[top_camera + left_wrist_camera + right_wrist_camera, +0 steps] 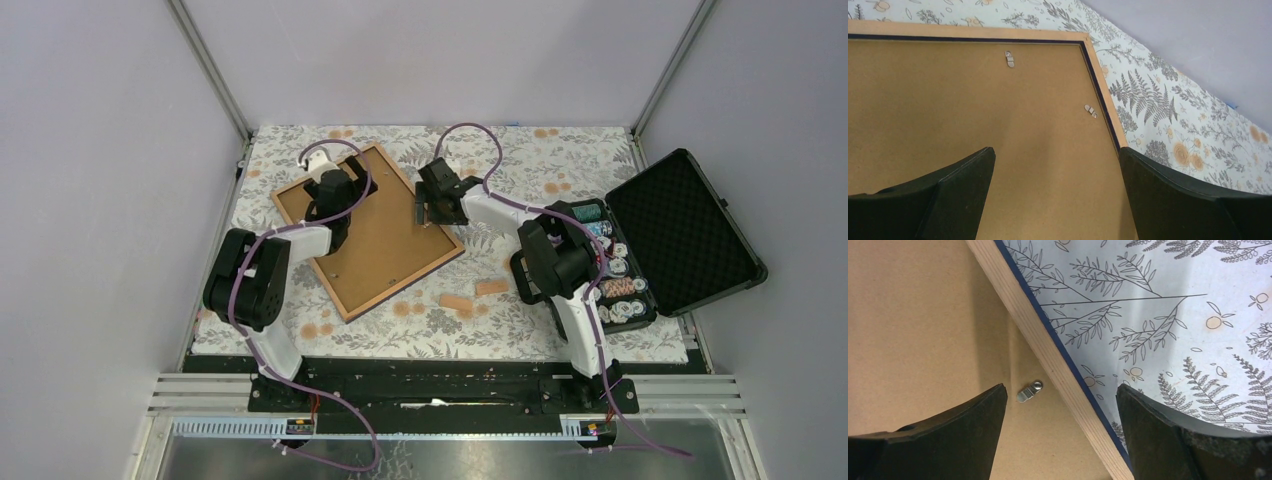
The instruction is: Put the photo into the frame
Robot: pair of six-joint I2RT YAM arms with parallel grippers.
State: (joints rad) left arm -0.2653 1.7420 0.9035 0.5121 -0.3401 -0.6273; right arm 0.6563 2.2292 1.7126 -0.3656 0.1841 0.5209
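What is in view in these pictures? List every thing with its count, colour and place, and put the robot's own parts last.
frame: one, light wood rim with a navy edge, flat on the table, left of centre
backing board: one, brown, inside the frame
metal clips: two in the left wrist view, silver, on the board near the rim
photo: none visible
tan pieces: two, peach, on the cloth by the frame's near side
case: one, black, open, far right
chips: several rows, mixed colours, in the case
tablecloth: one, white with grey ferns
left gripper: black, open, over the board
right gripper: black, open, over the frame's right rim
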